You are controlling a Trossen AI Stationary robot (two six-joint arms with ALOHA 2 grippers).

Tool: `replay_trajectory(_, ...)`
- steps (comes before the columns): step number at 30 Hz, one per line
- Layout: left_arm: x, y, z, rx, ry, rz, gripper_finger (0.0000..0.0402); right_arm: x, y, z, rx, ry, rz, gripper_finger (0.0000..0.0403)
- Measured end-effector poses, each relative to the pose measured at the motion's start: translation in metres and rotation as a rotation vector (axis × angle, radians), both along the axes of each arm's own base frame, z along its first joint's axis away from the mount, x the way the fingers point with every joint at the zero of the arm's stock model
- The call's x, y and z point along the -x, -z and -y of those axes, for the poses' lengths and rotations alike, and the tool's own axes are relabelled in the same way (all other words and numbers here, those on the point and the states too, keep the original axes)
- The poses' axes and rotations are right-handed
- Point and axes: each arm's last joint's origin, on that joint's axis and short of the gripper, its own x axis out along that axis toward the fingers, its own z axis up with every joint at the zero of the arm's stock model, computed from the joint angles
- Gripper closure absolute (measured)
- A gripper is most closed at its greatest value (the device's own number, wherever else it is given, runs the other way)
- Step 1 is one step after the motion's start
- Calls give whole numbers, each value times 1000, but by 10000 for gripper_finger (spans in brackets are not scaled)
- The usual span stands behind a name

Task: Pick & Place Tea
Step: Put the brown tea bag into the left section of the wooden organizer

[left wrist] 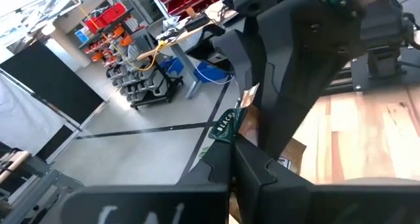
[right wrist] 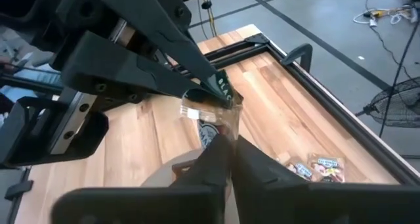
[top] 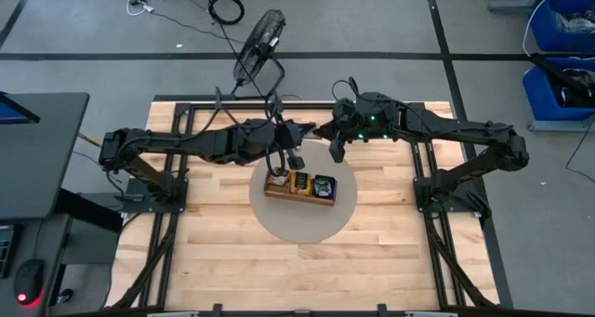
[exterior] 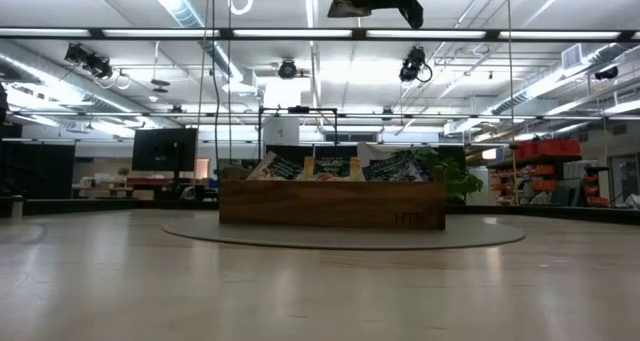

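One tea packet (right wrist: 220,109), dark green at one end and brownish at the other, hangs high above the table between my two grippers. My left gripper (left wrist: 231,159) is shut on its green end. My right gripper (right wrist: 226,148) is shut on its other end. In the high view the two grippers meet (top: 321,131) over the table's far middle. Below them the brown wooden tray (top: 299,196) rests on a round grey mat (top: 302,226), with several packets (top: 300,182) standing in it. The low view shows those packets (exterior: 330,168) sticking up above the tray's wall (exterior: 330,203). My left gripper pinches the packet's dark green end, printed BLACK (left wrist: 225,127), between its two fingers. They come nearly level from the table's left. The packet is lifted clear of the table. My right gripper pinches the packet's brownish end (right wrist: 226,122) between its two fingers. They come from the table's right, slanting a little downward. The packet spans the short gap to the left fingers (right wrist: 177,73).
Loose tea packets (right wrist: 321,168) lie on the wooden table top near its far edge. A black metal frame (right wrist: 295,56) runs round the table. A fan (top: 260,43) and cables lie on the floor beyond the far edge.
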Motion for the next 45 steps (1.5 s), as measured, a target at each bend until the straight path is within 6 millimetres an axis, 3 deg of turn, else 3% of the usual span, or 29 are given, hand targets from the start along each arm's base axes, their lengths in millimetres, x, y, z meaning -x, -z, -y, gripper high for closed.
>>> replay_trajectory(10, 3, -4, 2, -5, 5, 8, 360, 0, 0, 0, 4, -17, -3, 400)
replay_trajectory(20, 32, -38, 12, -75, 3, 88, 302, 0, 3, 0, 1, -17, -28, 402)
replay_trajectory(31, 59, -61, 11, -54, 78, 152, 266, 0, 0, 0, 11, -21, 1, 403)
replay_trajectory(35, 60, -58, 5, 32, 207, 153, 241, -1, -1, -1, 17, -27, 9, 403)
replay_trajectory(45, 58, -46, -25, 390, 285, 182, 143, -2, -1, -7, 12, -68, 14, 403)
